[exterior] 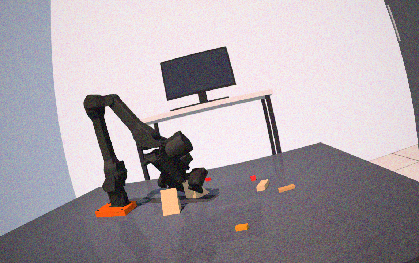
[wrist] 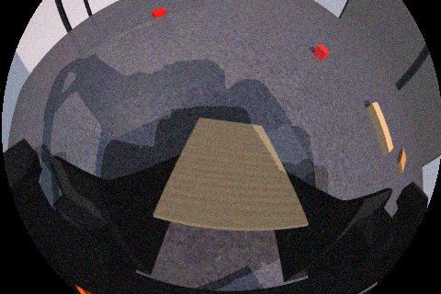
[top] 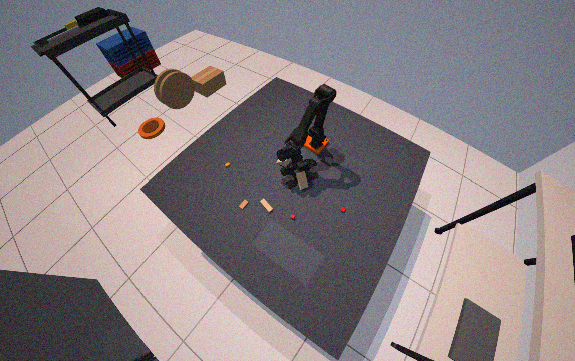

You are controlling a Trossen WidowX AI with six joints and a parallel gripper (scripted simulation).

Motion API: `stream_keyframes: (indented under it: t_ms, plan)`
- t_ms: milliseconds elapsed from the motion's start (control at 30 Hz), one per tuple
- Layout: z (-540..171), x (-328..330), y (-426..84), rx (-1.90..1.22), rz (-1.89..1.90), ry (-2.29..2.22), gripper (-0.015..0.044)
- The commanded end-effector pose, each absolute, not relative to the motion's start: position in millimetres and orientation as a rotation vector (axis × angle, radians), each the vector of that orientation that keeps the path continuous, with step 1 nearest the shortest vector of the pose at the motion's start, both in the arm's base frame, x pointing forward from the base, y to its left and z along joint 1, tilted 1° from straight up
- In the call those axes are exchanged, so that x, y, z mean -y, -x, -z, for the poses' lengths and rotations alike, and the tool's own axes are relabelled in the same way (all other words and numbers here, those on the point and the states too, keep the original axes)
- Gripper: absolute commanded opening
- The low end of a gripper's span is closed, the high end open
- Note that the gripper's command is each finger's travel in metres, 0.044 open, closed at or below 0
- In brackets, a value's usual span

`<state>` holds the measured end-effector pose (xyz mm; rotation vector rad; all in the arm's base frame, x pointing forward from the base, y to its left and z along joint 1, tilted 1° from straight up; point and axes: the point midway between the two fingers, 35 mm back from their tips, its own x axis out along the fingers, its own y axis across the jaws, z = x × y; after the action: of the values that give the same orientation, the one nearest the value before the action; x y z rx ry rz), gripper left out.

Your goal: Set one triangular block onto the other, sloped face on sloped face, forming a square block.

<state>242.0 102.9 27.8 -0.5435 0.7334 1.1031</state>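
Note:
My gripper is low over the table and shut on a wooden triangular block, one finger on each end. The block appears to rest on the table, its broad face filling the space between the fingers in the wrist view. Its far side is hidden. The other triangular block, pale wood, stands on the table beside the gripper, nearer the exterior camera. The arm partly hides it in the top view, and it does not show in the wrist view.
Two red cubes lie beyond the gripper. A pale oblong block and a thin brown-orange block lie farther out. A small orange block lies apart.

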Motion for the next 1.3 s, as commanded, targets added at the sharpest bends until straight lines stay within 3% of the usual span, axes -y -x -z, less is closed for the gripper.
stream_keyframes:
  t_ms: [0,1267]
  plan:
    - [-29.5,-103.1,-243.9,-0.728,-1.101,0.546,0.0000]
    - [-29.8,-104.4,-242.5,-0.774,-1.094,0.563,0.0000]
